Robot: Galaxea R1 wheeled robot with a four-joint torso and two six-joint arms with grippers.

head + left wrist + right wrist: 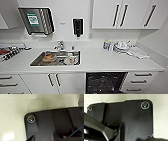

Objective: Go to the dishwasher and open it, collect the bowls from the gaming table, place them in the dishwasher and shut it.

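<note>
On the far wall at the left hangs a paper-towel dispenser (36, 20), and below it, at the left edge of the white surface (100, 61), lies a tray of cutlery (10, 52). Right of that is the steel sink (56, 58) with a tap (60, 45) behind it and some dishes inside. A dark soap dispenser (77, 26) is mounted on the wall above. Further right on the surface stand small bottles (107, 45) and a pile of white dishes (122, 46), with a cloth (137, 53) beside them.

The dishwasher (105, 82) sits under the surface, right of the white cabinet doors (53, 82). Its dark interior shows, so the door appears to be already down. The door is probably stiff, hinged low and fairly heavy; closing it would call for a hold or push along its top edge, where the bar handle would be, though that edge lies out of sight here.

Both wrist views show the robot's own dark plate against a pale speckled floor; whether either arm's jaws are apart or together I cannot tell.
</note>
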